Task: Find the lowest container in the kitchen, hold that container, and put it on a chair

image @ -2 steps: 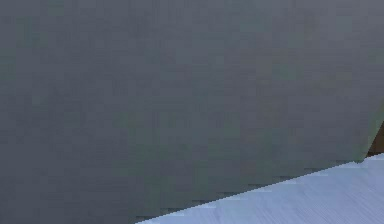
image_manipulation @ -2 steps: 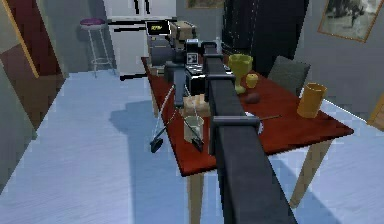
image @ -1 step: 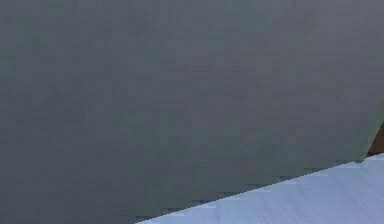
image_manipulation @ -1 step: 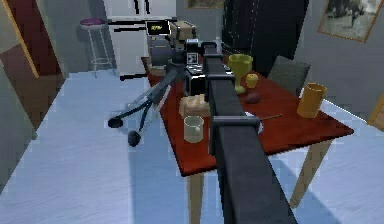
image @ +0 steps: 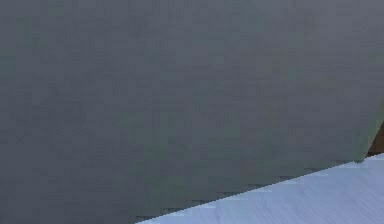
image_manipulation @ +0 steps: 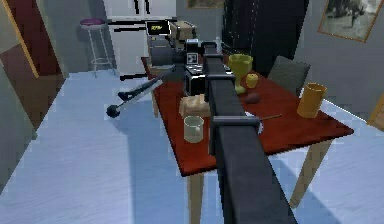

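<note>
The gripper [image_manipulation: 120, 92] stood at the far end of the arm [image_manipulation: 240, 150], beyond the table's end toward the arm side view's left. Its thin fingers [image_manipulation: 138, 95] reached out over pale blue floor [image_manipulation: 80, 160]. A dark blob sat at one fingertip, possibly just its pad, so I could not tell whether the gripper held anything.

The arm crossed above the red-brown table [image_manipulation: 290, 125]. Just left of the arm, near the table's near edge, stood a pale mug [image_manipulation: 193, 126], with a tan box-shaped thing [image_manipulation: 192, 103] just behind it. Right of the arm, farther back, stood a yellow-green pot [image_manipulation: 240, 68] with a small yellowish fruit [image_manipulation: 252, 80] beside it. An amber cup [image_manipulation: 312, 100] stood near the table's right end, well apart from the mug. All three containers rested on the tabletop, and which one the task meant could not be told.

A grey chair [image_manipulation: 290, 72] stood at the table's far side. A stool [image_manipulation: 92, 22] with a purple seat stood well away at the upper left. A framed picture [image_manipulation: 350, 18] hung on the wall at the upper right.

In the forward view a grey wall [image: 150, 90] stood close, with a strip of pale floor at the lower right.
</note>
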